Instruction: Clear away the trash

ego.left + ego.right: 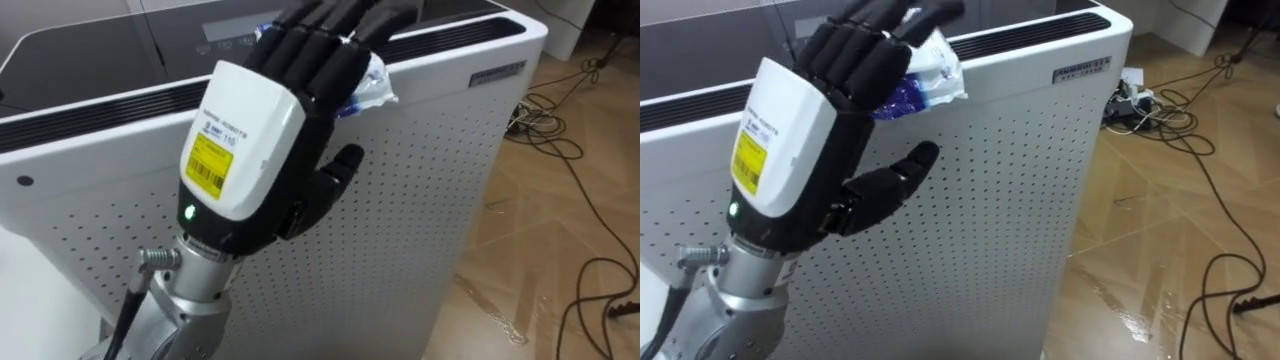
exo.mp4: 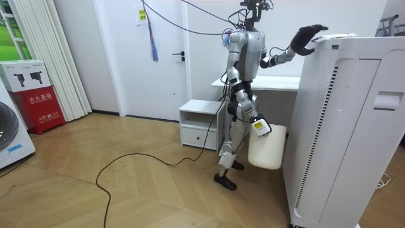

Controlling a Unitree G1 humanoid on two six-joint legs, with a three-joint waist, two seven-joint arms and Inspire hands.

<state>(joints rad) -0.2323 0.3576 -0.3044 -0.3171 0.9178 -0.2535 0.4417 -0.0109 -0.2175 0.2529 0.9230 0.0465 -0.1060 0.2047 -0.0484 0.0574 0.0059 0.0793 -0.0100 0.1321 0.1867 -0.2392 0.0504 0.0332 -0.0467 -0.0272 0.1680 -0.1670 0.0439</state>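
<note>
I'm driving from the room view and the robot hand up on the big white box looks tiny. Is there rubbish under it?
Observer: Yes. A crumpled white and blue wrapper lies on the top edge of the tall white perforated cabinet, partly under the left robot hand.
Operator: Has it grabbed it yet?
Observer: Not yet. The thumb sticks out apart from the wrapper, in front of the dotted front panel.
Operator: What's on the floor past the box?
Observer: Dark cables lie on the wooden floor there.
</note>
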